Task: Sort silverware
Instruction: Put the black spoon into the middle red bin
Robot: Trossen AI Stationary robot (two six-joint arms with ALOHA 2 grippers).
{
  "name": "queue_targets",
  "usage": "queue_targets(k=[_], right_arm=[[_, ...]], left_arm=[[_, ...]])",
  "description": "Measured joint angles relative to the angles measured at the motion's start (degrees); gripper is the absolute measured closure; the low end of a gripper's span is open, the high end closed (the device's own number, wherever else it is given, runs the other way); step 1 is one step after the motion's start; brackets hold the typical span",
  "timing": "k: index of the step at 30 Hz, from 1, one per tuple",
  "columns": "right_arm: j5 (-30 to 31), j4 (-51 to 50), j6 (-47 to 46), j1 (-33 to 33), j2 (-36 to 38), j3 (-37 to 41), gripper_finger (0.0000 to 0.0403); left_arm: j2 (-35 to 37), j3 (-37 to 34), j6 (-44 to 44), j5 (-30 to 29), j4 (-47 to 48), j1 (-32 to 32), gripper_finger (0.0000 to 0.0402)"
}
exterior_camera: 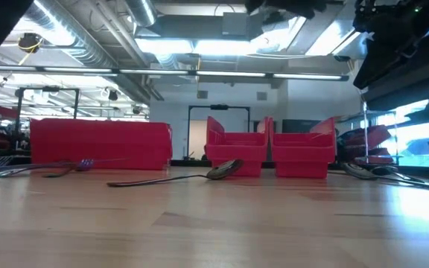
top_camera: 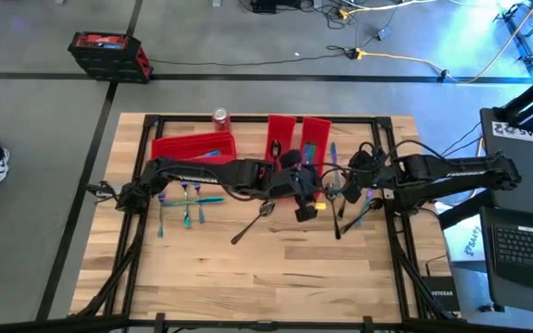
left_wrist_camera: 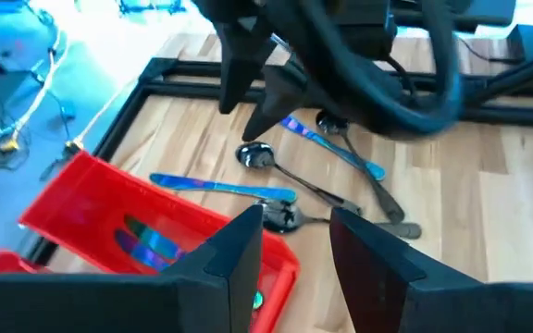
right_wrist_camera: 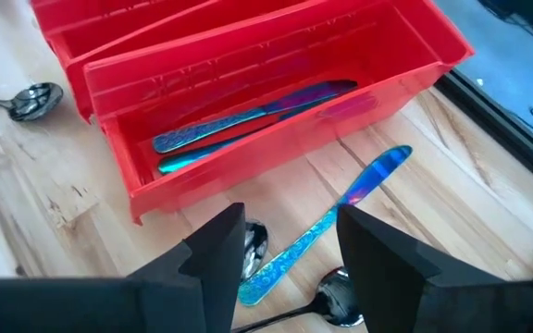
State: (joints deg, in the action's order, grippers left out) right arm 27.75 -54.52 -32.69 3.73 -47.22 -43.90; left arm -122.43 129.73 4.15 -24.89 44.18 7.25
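Loose silverware lies in three places in the high view: a cluster (top_camera: 188, 199) at the table's left, a lone dark spoon (top_camera: 253, 222) in the middle, and a cluster (top_camera: 352, 208) at the right. My left gripper (left_wrist_camera: 294, 222) hangs open over the near end of the right narrow red bin (left_wrist_camera: 109, 213), which holds blue pieces. My right gripper (right_wrist_camera: 290, 222) is open above a blue knife (right_wrist_camera: 331, 222) lying flat on the wood beside that bin (right_wrist_camera: 266, 83). Dark spoon bowls (right_wrist_camera: 253, 239) lie next to the knife. Two knives (right_wrist_camera: 248, 125) rest in the bin.
A wide red bin (top_camera: 192, 146) sits far left, with two narrow red bins (top_camera: 282, 139) right of it and a red soda can (top_camera: 220, 117) at the far edge. Both arms meet over the table's middle (top_camera: 327, 190). The near half of the table is bare wood (top_camera: 266, 277).
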Motion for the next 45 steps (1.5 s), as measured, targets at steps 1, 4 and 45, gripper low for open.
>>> queue_targets(k=[1,4,45], right_arm=[[0.0,0.3,0.0,0.0,0.0,0.0,0.0246],[0.0,0.8,0.0,0.0,0.0,0.0,0.0246],[-5.5,14.4,6.4,0.0,21.7,1.3,0.0246]], left_arm=[[0.1,0.0,-0.8,-0.3,-0.4,0.3,0.0286],[0.3,0.0,-3.0,0.4,-2.4,0.6,0.0286],[2.6,-1.9,-7.5,9.5,-9.1,-6.6,0.0286]])
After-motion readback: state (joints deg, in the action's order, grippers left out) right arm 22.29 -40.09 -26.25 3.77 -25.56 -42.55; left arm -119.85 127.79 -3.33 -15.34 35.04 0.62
